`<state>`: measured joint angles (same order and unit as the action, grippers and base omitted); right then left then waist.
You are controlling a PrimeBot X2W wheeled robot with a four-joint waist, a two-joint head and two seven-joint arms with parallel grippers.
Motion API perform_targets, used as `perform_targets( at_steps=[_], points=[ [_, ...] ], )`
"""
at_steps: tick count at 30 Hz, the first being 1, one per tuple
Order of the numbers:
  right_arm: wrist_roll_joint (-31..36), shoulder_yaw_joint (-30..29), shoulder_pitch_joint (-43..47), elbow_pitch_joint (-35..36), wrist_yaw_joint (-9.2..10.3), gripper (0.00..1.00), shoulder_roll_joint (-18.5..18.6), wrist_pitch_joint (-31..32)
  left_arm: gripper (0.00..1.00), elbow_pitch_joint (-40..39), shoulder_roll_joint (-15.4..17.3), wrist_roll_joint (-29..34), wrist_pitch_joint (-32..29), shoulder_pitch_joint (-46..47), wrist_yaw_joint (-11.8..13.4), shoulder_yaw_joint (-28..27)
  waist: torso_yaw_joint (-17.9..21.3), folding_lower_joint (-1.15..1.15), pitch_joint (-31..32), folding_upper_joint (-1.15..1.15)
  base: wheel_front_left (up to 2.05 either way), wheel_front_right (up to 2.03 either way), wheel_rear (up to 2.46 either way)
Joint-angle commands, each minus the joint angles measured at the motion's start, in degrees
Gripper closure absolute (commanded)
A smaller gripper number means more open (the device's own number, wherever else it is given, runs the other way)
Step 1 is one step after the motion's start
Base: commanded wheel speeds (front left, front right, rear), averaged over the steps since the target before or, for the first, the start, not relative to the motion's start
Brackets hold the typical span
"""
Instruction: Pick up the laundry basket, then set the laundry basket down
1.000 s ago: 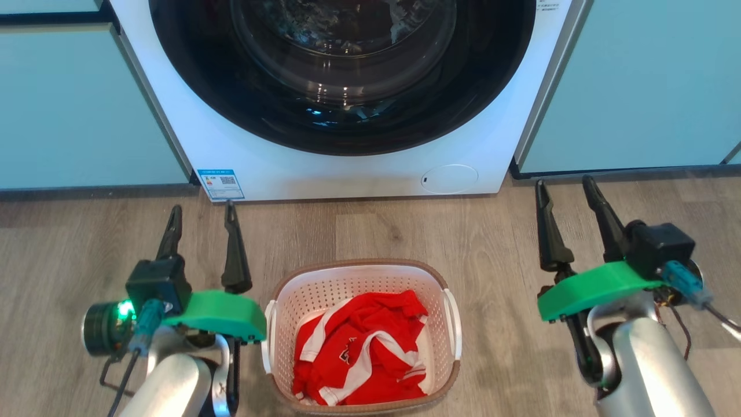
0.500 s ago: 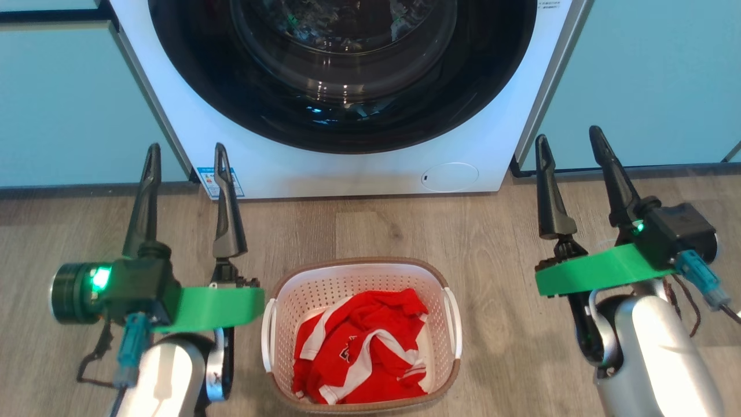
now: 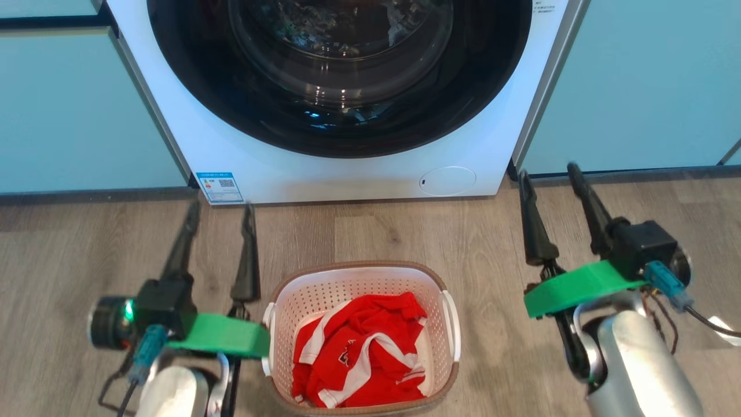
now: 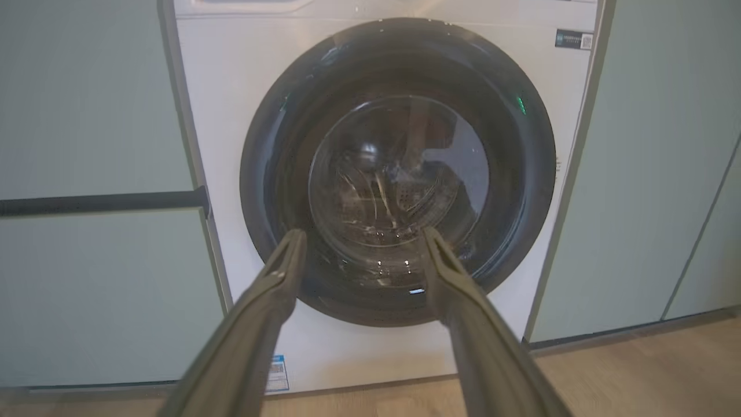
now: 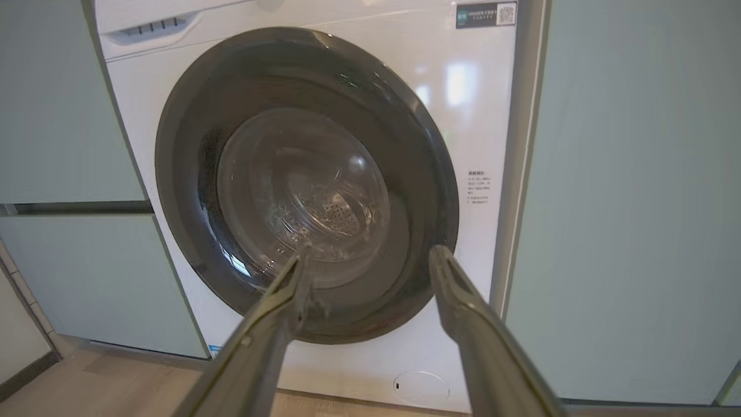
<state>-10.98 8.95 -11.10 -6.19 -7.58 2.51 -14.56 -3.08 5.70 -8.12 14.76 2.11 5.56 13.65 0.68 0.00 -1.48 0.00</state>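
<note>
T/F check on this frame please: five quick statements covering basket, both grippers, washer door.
1. The cream-white perforated plastic laundry basket with a brown rim stands on the wood-look floor before the white front-loading washer. True.
2. The left gripper is shut on a basket handle. False: it is open, with nothing between its fingers.
3. The basket is empty. False: a crumpled red and white garment lies in it.
4. The right gripper is open and apart from the basket. True.
5. The washer's round dark door is shut. True.

Garment [image 3: 358, 354] in laundry basket [image 3: 359, 268], on floor [image 3: 417, 231] before washer [image 3: 492, 145]
</note>
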Motion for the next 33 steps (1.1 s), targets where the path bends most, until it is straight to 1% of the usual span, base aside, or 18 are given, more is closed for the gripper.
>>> perform_targets(
  at_steps=[1, 2, 4, 8, 14, 17, 33],
  points=[
    [-1.7, 0.7, 0.1, -1.0, 0.09, 0.0, 0.4, -0.4, 0.0, 1.1, -0.4, -0.6, 0.2, 1.1, -1.5, -3.0, 0.1, 0.0, 0.2, 0.0, 0.0, 0.0, 0.0],
    [-1.7, 0.7, 0.1, -1.0, 0.09, 0.0, 0.4, -0.4, 0.0, 1.1, -0.4, -0.6, 0.2, 1.1, -1.5, -3.0, 0.1, 0.0, 0.2, 0.0, 0.0, 0.0, 0.0],
    [-2.8, 0.4, 0.4, -4.7, 0.09, 0.0, 0.4, -0.4, 0.0, 4.6, -1.3, -1.9, 0.2, 0.8, -3.7, -4.1, 0.1, 0.0, 0.3, 0.0, 0.0, 0.0, 0.0],
    [-3.2, 0.2, 0.2, -8.2, 0.09, 0.0, 0.4, -0.4, 0.0, 7.6, -2.3, -2.5, 0.2, 0.4, -6.5, -6.6, 0.3, 0.0, 0.4, 0.0, 0.0, 0.0, 0.0],
    [-2.1, -0.4, 1.3, -8.7, 0.09, 0.0, 0.4, -0.4, 0.0, 9.3, -2.8, -2.0, 0.2, -0.8, -8.4, -8.3, 0.5, 0.0, 0.5, 0.0, 0.0, 0.0, 0.0],
    [-0.3, 0.0, 1.5, -8.5, 0.09, 0.0, 0.4, -0.4, 0.0, 9.7, -2.8, -3.0, 0.2, -1.0, -8.4, -8.2, 0.6, 0.0, 0.3, 0.0, 0.0, 0.0, 0.0],
    [0.0, 0.7, 1.6, -8.2, 0.09, 0.0, 0.4, -0.4, 0.0, 10.4, -2.8, -4.8, 0.2, -0.7, -7.7, -7.7, 1.0, 0.0, 0.2, 0.0, 0.0, 0.0, 0.0]
  ],
)
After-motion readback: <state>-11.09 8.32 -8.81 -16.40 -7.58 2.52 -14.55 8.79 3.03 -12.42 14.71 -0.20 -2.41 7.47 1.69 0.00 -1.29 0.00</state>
